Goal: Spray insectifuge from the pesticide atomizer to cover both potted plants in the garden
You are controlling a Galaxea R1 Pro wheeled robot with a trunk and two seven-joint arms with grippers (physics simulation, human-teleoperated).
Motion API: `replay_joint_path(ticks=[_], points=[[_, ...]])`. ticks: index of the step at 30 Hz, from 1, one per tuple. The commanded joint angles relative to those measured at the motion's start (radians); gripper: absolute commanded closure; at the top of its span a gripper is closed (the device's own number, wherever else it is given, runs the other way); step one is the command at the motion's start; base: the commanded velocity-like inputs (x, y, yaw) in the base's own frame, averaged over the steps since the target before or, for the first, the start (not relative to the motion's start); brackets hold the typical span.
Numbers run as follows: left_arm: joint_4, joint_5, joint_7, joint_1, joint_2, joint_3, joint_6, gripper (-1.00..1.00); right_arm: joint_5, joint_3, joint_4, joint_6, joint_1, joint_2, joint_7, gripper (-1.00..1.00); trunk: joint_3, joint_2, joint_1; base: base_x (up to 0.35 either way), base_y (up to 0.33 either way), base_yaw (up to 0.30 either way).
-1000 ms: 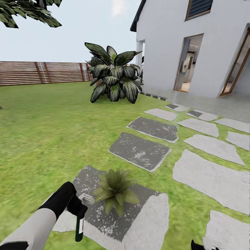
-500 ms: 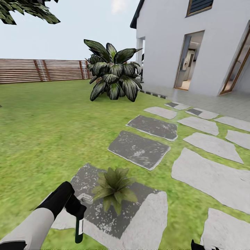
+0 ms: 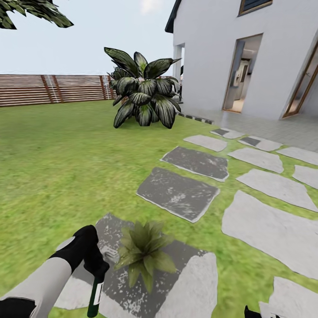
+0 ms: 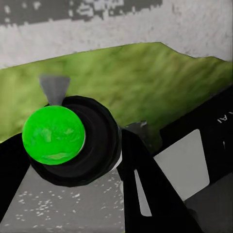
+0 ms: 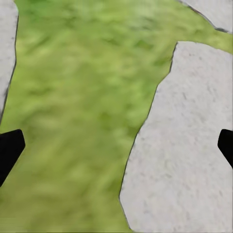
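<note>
Bottle [image 3: 94,295] of dark green plastic with a white label hangs bottom-down, clamped in our left gripper [image 3: 98,270]. Just beside it a rosette of pointed leaves, the plant [image 3: 142,253], sits on a mottled grey stone [image 3: 185,282]. Our right gripper's [image 5: 116,143] black fingertips [image 5: 8,145] stand wide apart over rough grass [image 5: 73,121].

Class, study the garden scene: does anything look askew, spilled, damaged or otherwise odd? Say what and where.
Nothing: the atomizer in the left gripper hangs with its bottle pointing down towards the stone, upright, just beside the potted plant. The plant stands upright on that stone; nothing looks spilled or broken.
</note>
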Motion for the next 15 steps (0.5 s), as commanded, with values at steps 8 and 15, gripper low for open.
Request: replay_joint_path(ticks=[8, 15], points=[[-0.001, -0.009, -0.005, 0.010, 0.029, -0.006, 0.003, 1.00, 0.008, -0.006, 0.003, -0.005, -0.002, 0.007, -0.006, -1.00, -0.001, 0.000, 0.000, 0.118, 0.000, 0.048], [-0.002, -0.007, -0.003, 0.011, 0.045, 0.000, 0.003, 1.00, 0.008, -0.006, 0.003, -0.004, -0.002, 0.008, -0.006, -1.00, -0.001, 0.000, 0.000, 0.002, -0.077, 0.237]])
